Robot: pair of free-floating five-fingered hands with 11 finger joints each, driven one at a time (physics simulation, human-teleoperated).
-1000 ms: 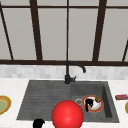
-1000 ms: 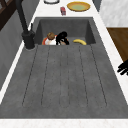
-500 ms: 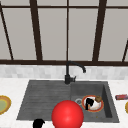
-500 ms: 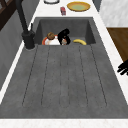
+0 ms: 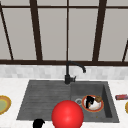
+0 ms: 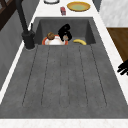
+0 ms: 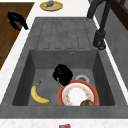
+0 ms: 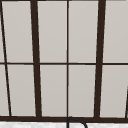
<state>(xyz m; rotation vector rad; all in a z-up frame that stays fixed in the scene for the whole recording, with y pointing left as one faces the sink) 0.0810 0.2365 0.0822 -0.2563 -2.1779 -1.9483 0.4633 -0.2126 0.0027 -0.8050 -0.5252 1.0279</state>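
A white plate with a red rim point(image 5: 96, 108) point(image 6: 53, 41) point(image 7: 78, 95) lies in the sink basin point(image 7: 45, 60), with a brown lump of food point(image 7: 86, 102) on its edge. My right hand point(image 5: 88, 101) point(image 6: 64, 31) point(image 7: 62, 73) is down in the basin at the plate's rim, its fingers curled over that rim. My left hand point(image 5: 38, 123) point(image 6: 123, 67) point(image 7: 17, 20) hovers in front of the counter by the drainboard, fingers relaxed and holding nothing.
A banana point(image 6: 80, 41) point(image 7: 38, 95) lies in the basin beside the plate. The black faucet point(image 5: 68, 72) stands behind the sink. A yellow plate point(image 5: 3, 105) point(image 7: 51, 5) sits left of the drainboard. A small red item point(image 5: 121, 97) lies right. A red ball point(image 5: 67, 115) shows at the front edge.
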